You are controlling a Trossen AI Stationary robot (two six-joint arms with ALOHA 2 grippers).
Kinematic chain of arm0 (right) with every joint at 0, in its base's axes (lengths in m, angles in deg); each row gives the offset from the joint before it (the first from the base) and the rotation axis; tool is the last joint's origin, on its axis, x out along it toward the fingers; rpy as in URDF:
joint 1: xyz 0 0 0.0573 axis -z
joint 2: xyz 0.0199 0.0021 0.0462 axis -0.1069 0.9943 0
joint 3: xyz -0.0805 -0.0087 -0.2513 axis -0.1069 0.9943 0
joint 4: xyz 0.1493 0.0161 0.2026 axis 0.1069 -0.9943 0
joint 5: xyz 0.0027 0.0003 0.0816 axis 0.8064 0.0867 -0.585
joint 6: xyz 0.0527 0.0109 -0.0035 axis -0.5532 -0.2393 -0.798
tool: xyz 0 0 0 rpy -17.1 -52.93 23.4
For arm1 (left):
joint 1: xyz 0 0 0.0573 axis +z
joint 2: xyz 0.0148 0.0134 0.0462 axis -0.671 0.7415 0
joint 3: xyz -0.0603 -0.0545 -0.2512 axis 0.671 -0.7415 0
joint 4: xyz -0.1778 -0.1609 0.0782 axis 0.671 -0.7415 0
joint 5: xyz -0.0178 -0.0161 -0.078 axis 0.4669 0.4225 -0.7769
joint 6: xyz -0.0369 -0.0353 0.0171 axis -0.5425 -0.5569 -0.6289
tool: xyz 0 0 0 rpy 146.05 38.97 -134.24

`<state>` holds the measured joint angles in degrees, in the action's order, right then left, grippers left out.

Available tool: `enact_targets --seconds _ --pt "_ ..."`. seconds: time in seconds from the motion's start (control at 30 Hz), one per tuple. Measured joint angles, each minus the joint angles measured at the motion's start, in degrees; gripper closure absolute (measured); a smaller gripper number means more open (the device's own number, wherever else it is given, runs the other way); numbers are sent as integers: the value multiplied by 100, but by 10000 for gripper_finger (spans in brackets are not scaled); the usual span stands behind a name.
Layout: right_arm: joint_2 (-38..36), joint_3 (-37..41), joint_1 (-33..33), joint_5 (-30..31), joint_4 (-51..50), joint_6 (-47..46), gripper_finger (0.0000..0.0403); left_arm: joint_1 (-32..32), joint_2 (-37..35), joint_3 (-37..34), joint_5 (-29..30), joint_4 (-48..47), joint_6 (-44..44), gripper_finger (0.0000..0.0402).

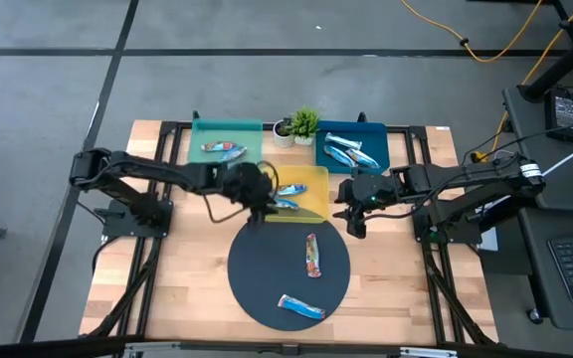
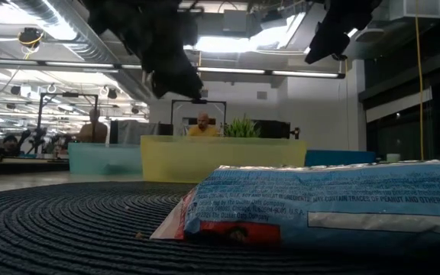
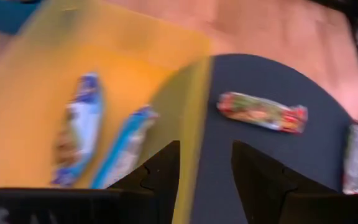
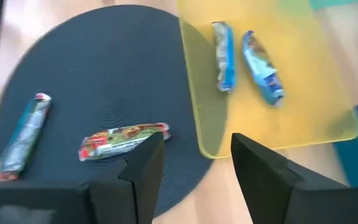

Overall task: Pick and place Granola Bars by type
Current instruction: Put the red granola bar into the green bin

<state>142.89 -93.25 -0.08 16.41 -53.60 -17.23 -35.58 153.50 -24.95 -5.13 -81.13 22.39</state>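
Two bars lie on the round dark mat [image 1: 288,267]: a red-green one [image 1: 312,255] mid-mat and a blue one [image 1: 300,307] near its near edge. Two blue bars [image 1: 286,197] rest in the yellow tray [image 1: 311,182], two bars in the green tray [image 1: 225,129], some [image 1: 351,154] in the blue tray [image 1: 378,139]. My left gripper [image 3: 205,163] hovers open over the yellow tray's near edge, empty. My right gripper [image 4: 197,155] hovers open beside the yellow tray's right near corner, empty.
A small green potted plant [image 1: 302,125] stands between the green and blue trays at the table's far edge. Bare wood lies left and right of the mat. In the low view a person sits in the room beyond the table.
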Motion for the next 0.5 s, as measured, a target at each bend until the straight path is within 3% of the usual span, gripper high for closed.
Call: enact_targets --seconds 0.13,0.27,0.5 --pt "5 0 -31 -451 0 122 212 -533 -75 0 248 18 -9 268" --pt "153 -4 -368 -798 4 1261 212 -859 -224 1 548 8 -211 268" --pt "876 -4 -949 -735 -2 2705 212 -1190 -511 4 1077 26 -556 268"
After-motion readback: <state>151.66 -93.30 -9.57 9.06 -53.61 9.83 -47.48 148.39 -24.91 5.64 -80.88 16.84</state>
